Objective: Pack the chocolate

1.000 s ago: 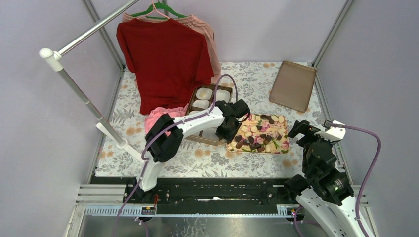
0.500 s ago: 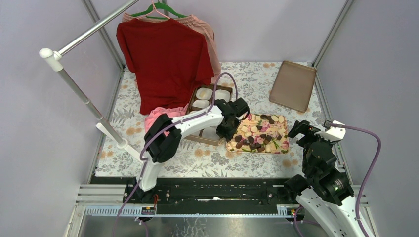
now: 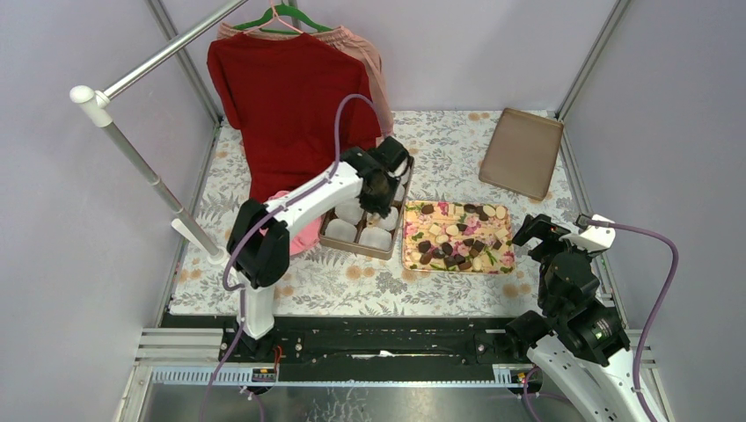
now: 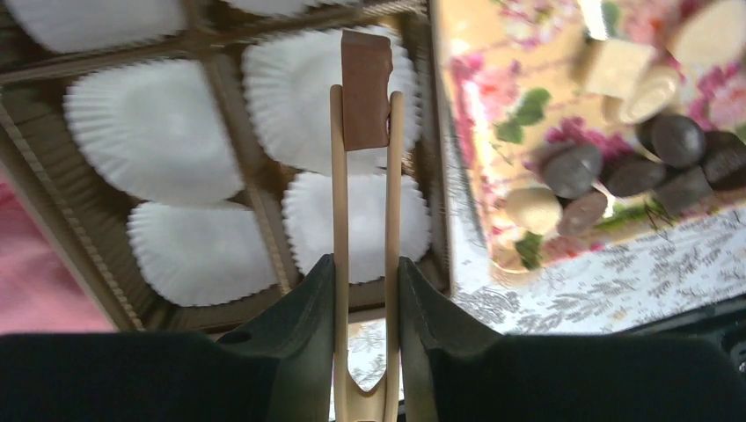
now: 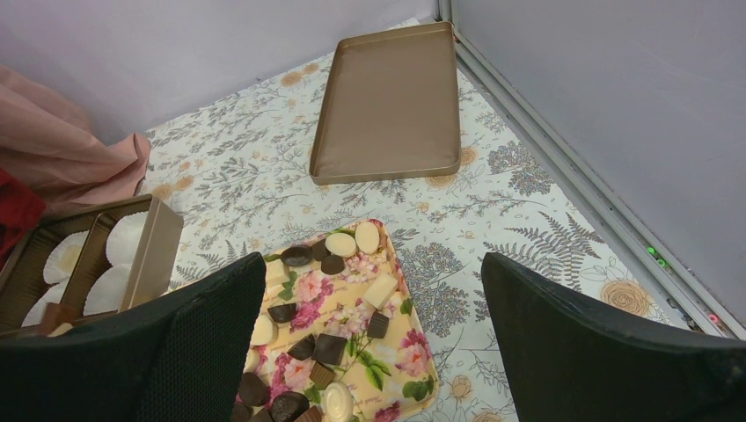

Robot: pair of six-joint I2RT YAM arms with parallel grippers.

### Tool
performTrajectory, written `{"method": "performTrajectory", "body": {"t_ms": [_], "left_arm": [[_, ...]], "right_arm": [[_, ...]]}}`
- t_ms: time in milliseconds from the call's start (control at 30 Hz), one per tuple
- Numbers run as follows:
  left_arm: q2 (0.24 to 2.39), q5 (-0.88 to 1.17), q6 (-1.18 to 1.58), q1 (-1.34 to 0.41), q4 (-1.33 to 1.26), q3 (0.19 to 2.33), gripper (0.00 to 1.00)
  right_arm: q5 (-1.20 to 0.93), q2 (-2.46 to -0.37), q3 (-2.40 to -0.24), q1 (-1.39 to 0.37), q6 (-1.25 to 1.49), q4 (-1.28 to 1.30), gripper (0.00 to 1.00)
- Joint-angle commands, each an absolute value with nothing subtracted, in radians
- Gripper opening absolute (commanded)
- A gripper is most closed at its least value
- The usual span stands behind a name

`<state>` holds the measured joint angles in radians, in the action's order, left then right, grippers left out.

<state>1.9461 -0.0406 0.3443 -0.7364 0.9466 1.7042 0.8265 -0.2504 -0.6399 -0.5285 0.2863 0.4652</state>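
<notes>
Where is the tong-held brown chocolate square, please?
Left wrist view: the brown chocolate square hangs over a white paper cup, left of the floral tray.

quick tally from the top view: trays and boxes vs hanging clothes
trays and boxes: 3 (flowered tray, cup box, gold pan)
hanging clothes: 2 (red shirt, pink top)
total: 5
</notes>
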Motion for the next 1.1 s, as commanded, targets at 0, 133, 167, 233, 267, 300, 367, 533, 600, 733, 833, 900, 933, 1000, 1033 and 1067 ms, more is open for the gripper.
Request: {"method": "performTrajectory", "body": {"t_ms": [0,133,167,233,267,300,367,533,600,733,833,900,933,1000,1033,1067], "left_arm": [[1.904,-0.082,0.302,-0.655,0.976,1.73,0.19],[1.923,-0.092,0.275,-0.58,0.989,1.747,0.2],[1.933,-0.09,0.267,-0.563,0.992,1.758,0.2],[1.955,-0.083,0.249,-0.533,0.999,1.778,0.21],[1.969,-0.08,0.242,-0.521,1.002,1.79,0.22],[1.987,-0.079,0.236,-0.507,1.007,1.803,0.22],[2.014,-0.07,0.222,-0.484,1.009,1.828,0.22],[2.081,-0.049,0.207,-0.448,1.025,1.895,0.23],[2.112,-0.042,0.201,-0.442,1.039,1.921,0.23],[2.153,-0.03,0.198,-0.437,1.044,1.95,0.24],[2.173,-0.023,0.196,-0.436,1.051,1.962,0.25],[2.179,-0.023,0.195,-0.436,1.057,1.965,0.26],[2.181,-0.022,0.194,-0.436,1.059,1.965,0.26],[2.184,-0.023,0.193,-0.436,1.06,1.962,0.28],[2.186,-0.023,0.193,-0.435,1.062,1.962,0.28],[2.189,-0.023,0.193,-0.435,1.063,1.961,0.29]], "right_arm": [[0.846,-0.255,-0.637,-0.533,0.276,0.421,1.0],[0.847,-0.254,-0.638,-0.533,0.276,0.423,1.0],[0.848,-0.255,-0.637,-0.534,0.276,0.423,1.0],[0.851,-0.253,-0.637,-0.534,0.276,0.423,1.0],[0.852,-0.252,-0.638,-0.533,0.276,0.424,1.0],[0.854,-0.253,-0.639,-0.533,0.276,0.422,1.0],[0.857,-0.252,-0.638,-0.533,0.278,0.426,1.0],[0.859,-0.249,-0.638,-0.532,0.278,0.427,1.0],[0.861,-0.248,-0.639,-0.533,0.278,0.427,1.0],[0.86,-0.248,-0.638,-0.532,0.278,0.428,1.0],[0.859,-0.248,-0.639,-0.533,0.278,0.426,1.0],[0.859,-0.247,-0.638,-0.532,0.277,0.427,1.0],[0.859,-0.248,-0.638,-0.533,0.278,0.427,1.0],[0.859,-0.247,-0.637,-0.532,0.278,0.425,1.0],[0.859,-0.248,-0.637,-0.533,0.278,0.426,1.0],[0.859,-0.248,-0.637,-0.532,0.278,0.425,1.0]]}}
